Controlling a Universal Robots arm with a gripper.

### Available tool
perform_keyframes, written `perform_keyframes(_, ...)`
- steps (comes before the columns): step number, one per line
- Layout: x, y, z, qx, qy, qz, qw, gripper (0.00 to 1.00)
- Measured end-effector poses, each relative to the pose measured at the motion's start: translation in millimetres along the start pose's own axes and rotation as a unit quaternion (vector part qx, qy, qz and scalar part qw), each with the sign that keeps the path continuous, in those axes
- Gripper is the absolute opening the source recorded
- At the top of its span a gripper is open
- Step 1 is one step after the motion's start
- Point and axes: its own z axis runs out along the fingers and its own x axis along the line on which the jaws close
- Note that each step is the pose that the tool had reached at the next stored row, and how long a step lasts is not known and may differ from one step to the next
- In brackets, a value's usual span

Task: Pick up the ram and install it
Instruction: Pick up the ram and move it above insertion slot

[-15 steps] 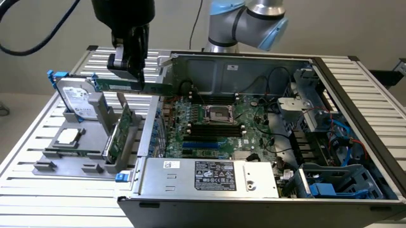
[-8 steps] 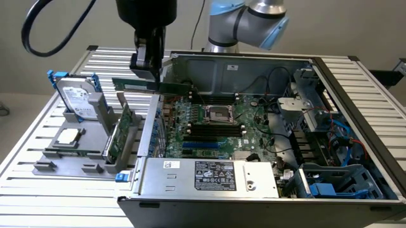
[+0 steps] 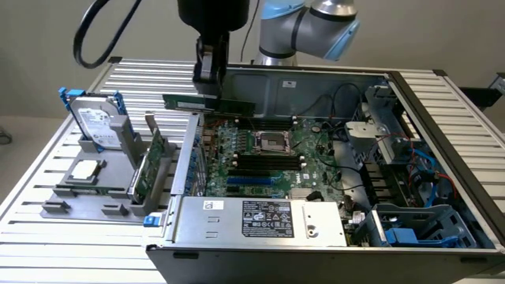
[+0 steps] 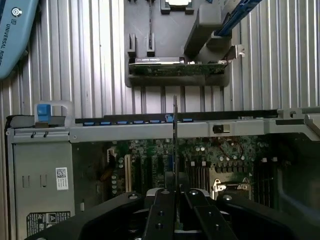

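Where the open computer case (image 3: 323, 89) lies on the slatted tabletop (image 3: 158, 77), its silver power supply (image 3: 261, 219) fills the nearest end of the case. The green motherboard (image 3: 276, 160) lies behind it on the case floor. Over the far part of the case, close to one side wall, black fingers (image 3: 207, 71) (image 4: 162, 215) are closed on the ram (image 3: 236, 107) (image 4: 175, 130), holding it level in the air. Outside that wall of the case, a grey holder (image 3: 87, 195) carries a hard drive (image 3: 99, 127) and an expansion card (image 3: 150, 163), both standing upright.
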Motion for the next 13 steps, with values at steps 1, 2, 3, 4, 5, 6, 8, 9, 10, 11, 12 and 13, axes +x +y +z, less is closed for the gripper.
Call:
perform_keyframes(1, -2.1, -3.5, 0.0, 0.0, 0.0001, 0.0, 1.0, 0.13)
perform_keyframes(2, -4.2, -7.0, 0.2, 0.0, 0.0001, 0.0, 1.0, 0.13)
perform_keyframes(3, -6.5, -10.8, 0.3, 0.0, 0.0002, 0.0, 1.0, 0.13)
perform_keyframes(4, -8.8, -14.6, 0.5, 0.0, 0.0005, 0.0, 1.0, 0.13)
perform_keyframes(5, -11.3, -18.8, 0.7, 0.0, 0.0008, 0.0, 1.0, 0.13)
perform_keyframes(6, -13.6, -22.7, 1.1, 0.0, 0.0011, 0.0, 1.0, 0.13)
perform_keyframes(8, -19.4, -29.4, 2.7, 0.0001, 0.0021, 0.0, 1.0, 0.13)
perform_keyframes(9, -22.8, -32.4, 3.8, 0.0001, 0.0026, 0.0, 1.0, 0.13)
perform_keyframes(10, -26.1, -35.2, 5.0, 0.0001, 0.0031, 0.0, 1.0, 0.13)
perform_keyframes(11, -29.6, -37.7, 6.2, 0.0001, 0.0036, 0.0, 1.0, 0.13)
perform_keyframes(12, -33.2, -39.9, 7.5, 0.0002, 0.0041, 0.0, 1.0, 0.13)
perform_keyframes(13, -37.2, -41.8, 8.9, 0.0002, 0.0049, 0.0, 1.0, 0.13)
